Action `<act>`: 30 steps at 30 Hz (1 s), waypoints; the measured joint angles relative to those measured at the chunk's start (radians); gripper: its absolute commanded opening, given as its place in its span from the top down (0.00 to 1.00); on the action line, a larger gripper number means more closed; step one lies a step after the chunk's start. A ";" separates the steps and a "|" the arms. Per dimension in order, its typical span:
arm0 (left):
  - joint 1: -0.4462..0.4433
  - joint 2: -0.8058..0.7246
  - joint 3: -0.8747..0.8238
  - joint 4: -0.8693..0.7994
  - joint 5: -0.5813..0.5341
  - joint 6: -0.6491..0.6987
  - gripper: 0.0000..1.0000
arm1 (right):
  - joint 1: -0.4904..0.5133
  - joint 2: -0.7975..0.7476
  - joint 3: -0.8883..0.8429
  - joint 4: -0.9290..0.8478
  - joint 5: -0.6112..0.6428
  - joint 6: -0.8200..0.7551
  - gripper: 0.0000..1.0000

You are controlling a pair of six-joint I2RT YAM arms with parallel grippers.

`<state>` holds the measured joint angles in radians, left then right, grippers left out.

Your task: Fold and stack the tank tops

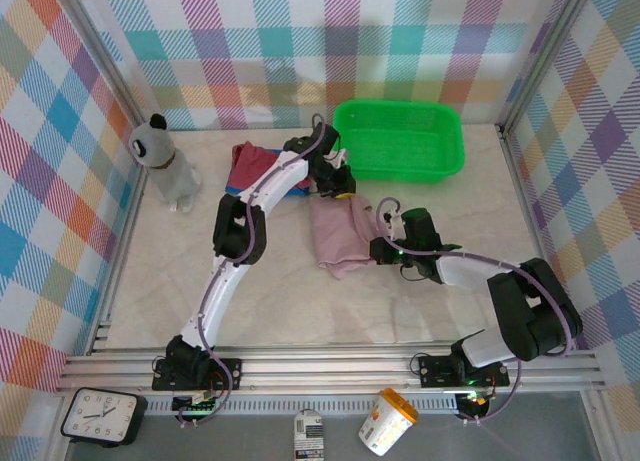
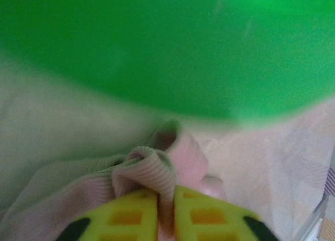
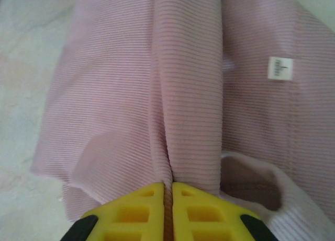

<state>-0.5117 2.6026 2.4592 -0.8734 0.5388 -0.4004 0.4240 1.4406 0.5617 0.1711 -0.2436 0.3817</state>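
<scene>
Two grips: left pincer (image 2: 166,212) clenched on bunched edge, maybe strap, of pink tank top (image 1: 338,236); right pincer (image 3: 167,212) clenched on its ridge. Top lies mid-tabletop (image 1: 200,291), near basket (image 1: 440,166). Light, limp, ribbed: hold corners, hems.

The top external camera looks steeply down from high behind the near edge, taking in the whole table (image 1: 300,301). The left wrist camera, just behind the left gripper (image 2: 166,199), faces low toward the green basket (image 2: 183,42). The right wrist camera, behind the right gripper (image 3: 168,191), faces down from very near (cloth ribs show). All 3 views share the pink tank top (image 1: 340,231), and the top and left wrist views share the basket.
</scene>
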 measured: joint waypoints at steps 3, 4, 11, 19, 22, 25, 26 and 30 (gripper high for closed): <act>-0.005 0.005 0.006 0.023 0.009 -0.003 0.71 | -0.011 0.000 0.000 -0.039 0.038 0.006 0.87; -0.005 0.005 0.012 0.032 0.012 -0.003 0.67 | -0.013 0.000 0.000 -0.053 0.049 0.008 0.85; -0.005 -0.008 0.027 0.031 0.016 0.041 0.60 | -0.045 -0.008 0.000 -0.145 0.104 0.048 0.75; -0.010 -0.196 -0.103 -0.052 -0.099 0.155 0.49 | -0.046 -0.161 0.003 -0.270 0.219 0.074 0.48; -0.011 -0.299 -0.218 -0.049 -0.147 0.184 0.47 | -0.046 -0.172 0.018 -0.304 0.233 0.078 0.41; -0.011 -0.342 -0.305 -0.037 -0.190 0.201 0.46 | -0.046 -0.157 0.019 -0.305 0.227 0.090 0.37; -0.011 -0.344 -0.330 -0.032 -0.201 0.205 0.45 | -0.046 -0.143 0.020 -0.304 0.224 0.091 0.37; -0.011 -0.340 -0.446 -0.003 -0.243 0.208 0.45 | -0.042 -0.051 0.030 -0.289 0.201 0.097 0.39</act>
<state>-0.5224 2.2627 2.0129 -0.8761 0.2962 -0.1928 0.3817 1.3895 0.5915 -0.1177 -0.0422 0.4789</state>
